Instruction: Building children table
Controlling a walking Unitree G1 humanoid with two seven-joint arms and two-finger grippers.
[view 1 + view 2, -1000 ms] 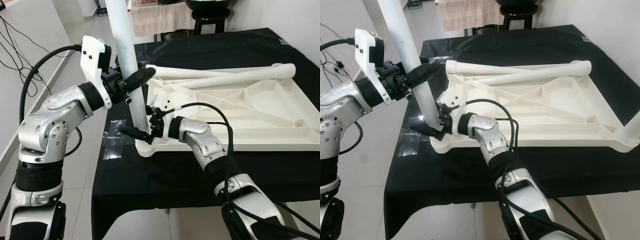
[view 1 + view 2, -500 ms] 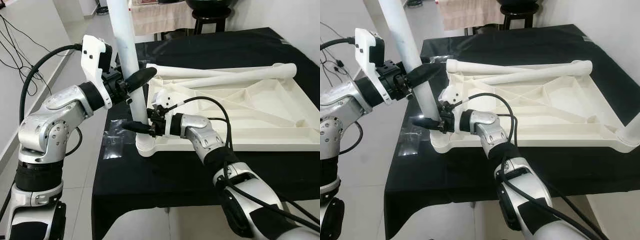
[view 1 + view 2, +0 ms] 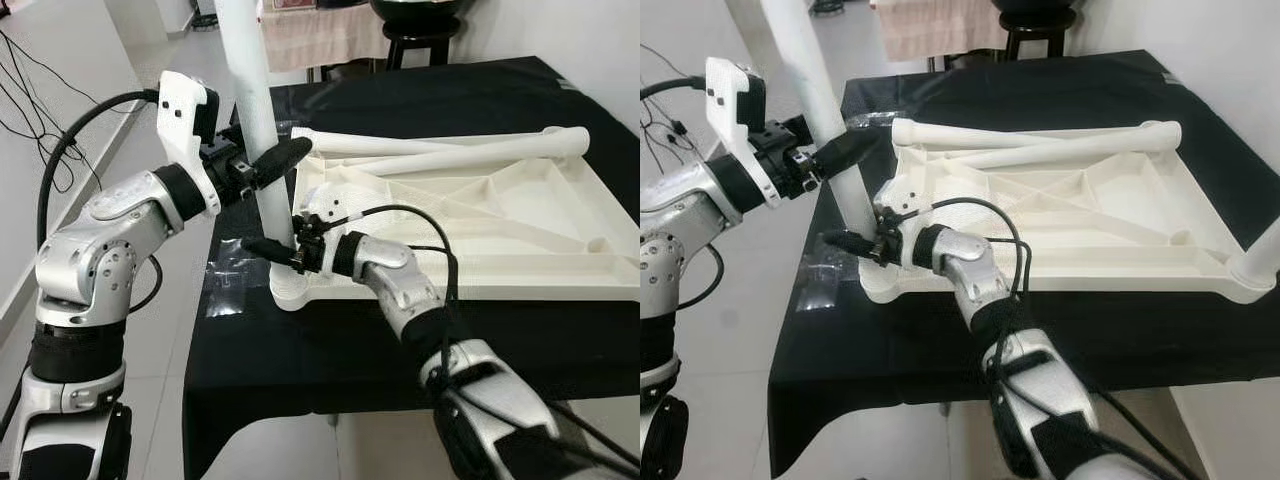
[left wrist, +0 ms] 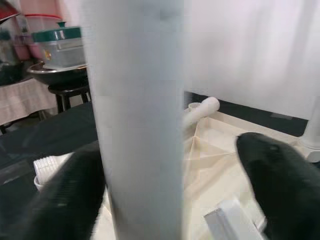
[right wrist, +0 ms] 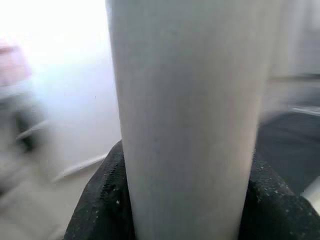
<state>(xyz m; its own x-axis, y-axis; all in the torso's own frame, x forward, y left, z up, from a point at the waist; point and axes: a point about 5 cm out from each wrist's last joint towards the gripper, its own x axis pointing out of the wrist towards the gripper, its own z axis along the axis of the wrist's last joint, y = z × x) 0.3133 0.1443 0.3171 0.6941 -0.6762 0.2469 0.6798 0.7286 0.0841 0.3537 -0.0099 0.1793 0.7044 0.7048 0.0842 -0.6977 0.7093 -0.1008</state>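
A: What's cut off or hard to read?
B: The upright table leg point(image 3: 262, 150) runs out of the top of the head views, so its upper end is unseen. Both wrist views are blurred, the leg a pale column up close.

A: Tools?
B: Left tool point(image 3: 262, 166) is open around the leg partway up, black fingers point(image 4: 272, 175) on either side of it. Right tool point(image 3: 268, 250) grips the same leg lower down, just above its foot, fingers point(image 5: 102, 200) wrapped on both sides.

A: Which way does it point?
B: Long axis near vertical, slightly tilted, foot seated in the corner socket of the upturned white tabletop point(image 3: 480, 225) right below the right tool.

A: Anything else?
B: Two more legs point(image 3: 440, 150) lie flat along the tabletop's far edge, beyond both tools. All sits on the black-covered bench point(image 3: 300, 360).
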